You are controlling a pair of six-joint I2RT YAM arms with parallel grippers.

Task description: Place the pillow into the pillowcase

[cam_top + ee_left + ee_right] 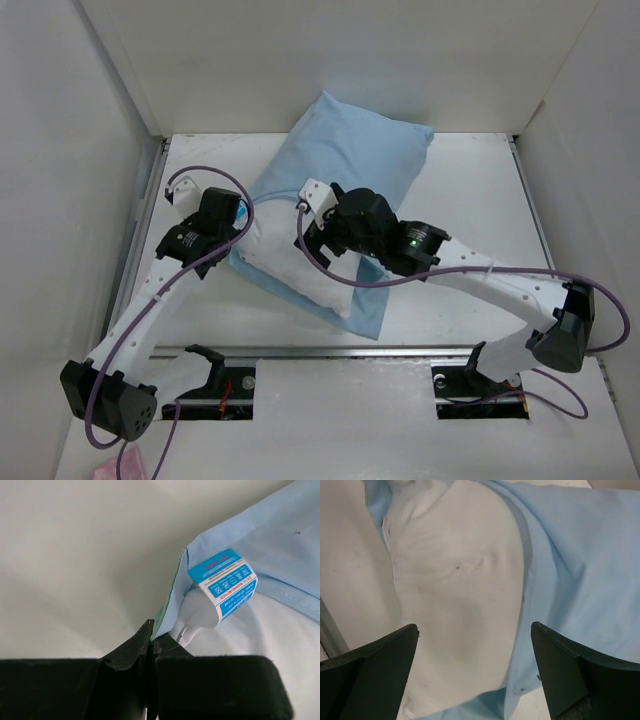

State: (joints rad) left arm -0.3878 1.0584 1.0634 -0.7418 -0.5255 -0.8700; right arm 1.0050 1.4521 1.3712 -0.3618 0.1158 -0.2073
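Left tool (151, 642), closest to the lens in its wrist view: fingers pressed together on the hem of the pillowcase (360, 160) at the mouth's left corner. A blue-and-white tag (225, 582) sits just beside that pinch.

Right tool (475, 670): fingers spread wide, nothing held, hanging over the bare white end of the pillow (300, 275).

Progress, as judged: far part of the pillow is inside the blue sleeve. The near end shows white, lying on the sleeve's lower layer, which sticks out past it toward the arms. To do: draw the top layer over that end, or push the pillow deeper.

Edges and room: the sleeve's far corner reaches the back wall (330, 60), so there is little room to push that way. Worktop (470, 200) lies bare to the right. On the left, the arm fills the strip beside the side wall. The near corner of the sleeve lies close to the front edge.
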